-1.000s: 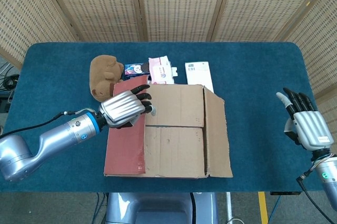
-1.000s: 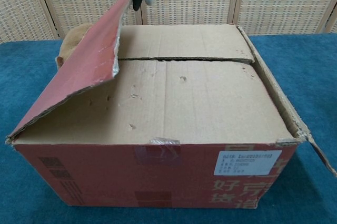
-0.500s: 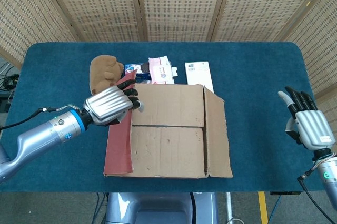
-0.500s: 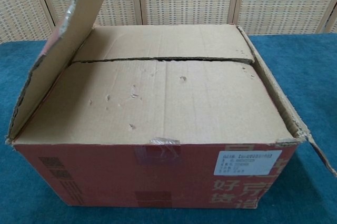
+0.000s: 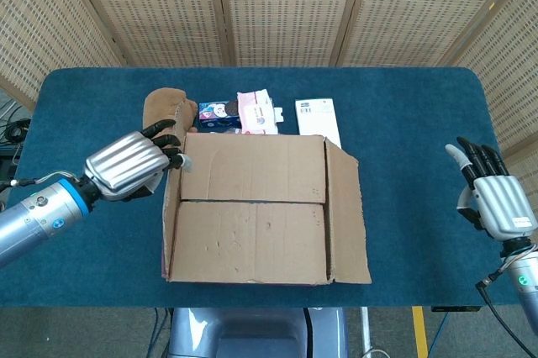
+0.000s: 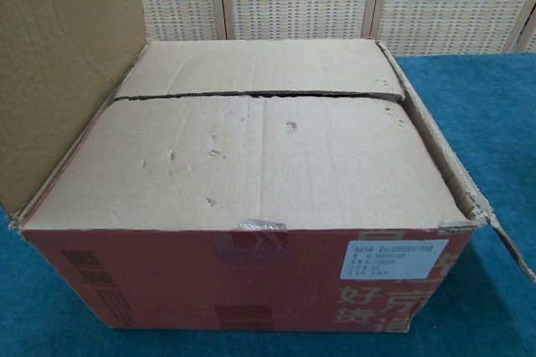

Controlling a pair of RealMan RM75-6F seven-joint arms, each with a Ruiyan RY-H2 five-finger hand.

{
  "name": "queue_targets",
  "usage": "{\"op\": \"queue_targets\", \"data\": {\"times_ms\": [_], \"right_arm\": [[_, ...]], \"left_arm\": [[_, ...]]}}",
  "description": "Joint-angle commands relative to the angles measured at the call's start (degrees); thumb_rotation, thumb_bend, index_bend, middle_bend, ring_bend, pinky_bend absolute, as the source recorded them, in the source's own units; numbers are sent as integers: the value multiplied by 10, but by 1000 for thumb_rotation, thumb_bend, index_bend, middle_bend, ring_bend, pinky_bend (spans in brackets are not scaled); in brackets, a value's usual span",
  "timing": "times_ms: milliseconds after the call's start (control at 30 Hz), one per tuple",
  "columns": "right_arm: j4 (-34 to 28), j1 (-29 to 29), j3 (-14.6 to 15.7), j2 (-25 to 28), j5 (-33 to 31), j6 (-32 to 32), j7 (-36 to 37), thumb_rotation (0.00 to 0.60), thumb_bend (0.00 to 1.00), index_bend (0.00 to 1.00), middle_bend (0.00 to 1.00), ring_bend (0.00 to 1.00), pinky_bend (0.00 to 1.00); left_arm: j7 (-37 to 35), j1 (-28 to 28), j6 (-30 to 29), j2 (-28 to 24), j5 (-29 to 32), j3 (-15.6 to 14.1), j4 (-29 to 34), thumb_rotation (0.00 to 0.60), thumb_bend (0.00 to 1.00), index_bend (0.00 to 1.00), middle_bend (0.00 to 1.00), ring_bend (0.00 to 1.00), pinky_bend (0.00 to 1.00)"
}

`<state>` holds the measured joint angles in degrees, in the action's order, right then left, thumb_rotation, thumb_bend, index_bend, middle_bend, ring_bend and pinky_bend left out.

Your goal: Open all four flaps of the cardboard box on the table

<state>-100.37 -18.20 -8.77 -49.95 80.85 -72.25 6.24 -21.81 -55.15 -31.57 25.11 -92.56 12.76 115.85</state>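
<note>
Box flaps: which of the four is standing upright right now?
The left side flap, raised near vertical beside the left hand. The two wide flaps still lie flat and closed, and the right side flap is folded outward.

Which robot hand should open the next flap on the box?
Probably the left hand: it touches the raised left flap and is beside the cardboard box. The right hand is open, apart from the box at the table's edge.
</note>
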Motion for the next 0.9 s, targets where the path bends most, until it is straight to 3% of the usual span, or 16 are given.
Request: {"op": "queue_targets", "data": {"times_ms": [33, 533, 700, 900], "right_arm": [[-1, -2, 0, 0, 1, 2, -1, 600, 1000, 0, 0, 0, 0], [-6, -5, -3, 1, -4, 8, -7, 600, 1000, 0, 0, 0, 0], [-5, -4, -3, -1, -5, 8, -6, 600, 1000, 0, 0, 0, 0], [0, -2, -1, -4, -6, 8, -2, 600, 1000, 0, 0, 0, 0]], "left_arm": [[-17, 21, -14, -16, -20, -10, -5, 600, 1000, 315, 383, 193, 0], [-60, 91, -72, -45, -48, -30, -27, 600, 965, 315, 383, 193, 0], [-32, 106, -81, -26, -27, -29, -29, 600, 773, 316, 382, 191, 0], [87, 137, -128, 28, 47, -23, -20, 600, 473, 275, 317, 184, 0]]}}
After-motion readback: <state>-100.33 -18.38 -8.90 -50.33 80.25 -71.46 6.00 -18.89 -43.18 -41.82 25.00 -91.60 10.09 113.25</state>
